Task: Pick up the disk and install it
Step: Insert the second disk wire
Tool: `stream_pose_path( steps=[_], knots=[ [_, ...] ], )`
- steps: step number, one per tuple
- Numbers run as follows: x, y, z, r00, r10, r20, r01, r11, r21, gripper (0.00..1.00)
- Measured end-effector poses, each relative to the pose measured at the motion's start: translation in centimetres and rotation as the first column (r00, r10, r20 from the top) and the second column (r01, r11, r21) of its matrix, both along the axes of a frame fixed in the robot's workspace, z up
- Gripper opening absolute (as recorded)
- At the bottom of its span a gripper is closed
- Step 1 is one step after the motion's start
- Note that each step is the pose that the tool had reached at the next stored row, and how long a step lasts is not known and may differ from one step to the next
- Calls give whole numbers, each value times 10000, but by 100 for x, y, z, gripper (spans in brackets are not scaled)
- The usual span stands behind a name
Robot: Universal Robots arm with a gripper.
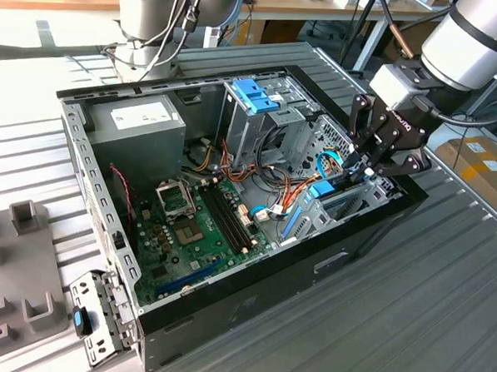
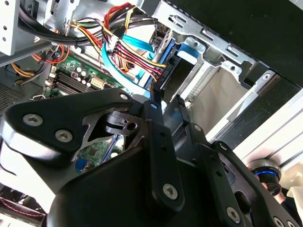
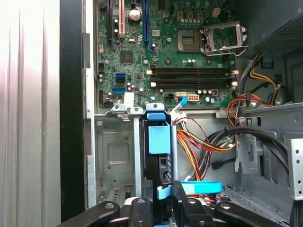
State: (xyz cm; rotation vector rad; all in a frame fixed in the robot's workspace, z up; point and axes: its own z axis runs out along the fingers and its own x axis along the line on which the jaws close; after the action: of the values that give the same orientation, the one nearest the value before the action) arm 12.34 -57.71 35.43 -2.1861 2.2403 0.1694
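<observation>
Between the gripper's (image 3: 162,201) fingers, the disk (image 3: 159,142) is standing on edge, not yet clamped, partway down in the bay (image 3: 113,156) beside the motherboard (image 3: 165,47). It needs holding square, rails tracking the guides, cables (image 3: 203,146) staying clear.

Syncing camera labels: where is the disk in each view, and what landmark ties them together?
Exterior view: the disk stands in the drive bay at the case's corner on the exterior view's right, under the gripper.
First wrist view: disk on edge in the bay, the gripper at its near end.
Second wrist view: its light-blue edge just past the fingertips.
Shared landmark: the motherboard.
</observation>
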Motion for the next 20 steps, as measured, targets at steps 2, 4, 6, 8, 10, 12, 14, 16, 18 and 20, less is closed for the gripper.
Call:
stream_pose_path(
  steps=[2,4,6,8,10,12,14,16,18,20],
  knots=[
    [-9,1,-19,10000,0,0,0,10000,0,30],
    [-13,1,-52,10000,1,0,-1,10000,0,30],
    [-13,1,-72,10000,0,0,0,10000,-2,30],
    [-13,0,-73,10000,0,0,0,10000,0,30],
    [-13,1,-74,10000,0,0,0,10000,0,30],
    [-13,0,-74,10000,0,0,0,10000,0,30],
    [-13,1,-75,10000,0,0,0,10000,0,31],
    [-13,1,-75,10000,0,0,0,10000,0,49],
    [-13,1,-76,10000,0,0,0,10000,0,56],
    [-13,1,-76,10000,0,0,0,10000,0,56]
  ],
)
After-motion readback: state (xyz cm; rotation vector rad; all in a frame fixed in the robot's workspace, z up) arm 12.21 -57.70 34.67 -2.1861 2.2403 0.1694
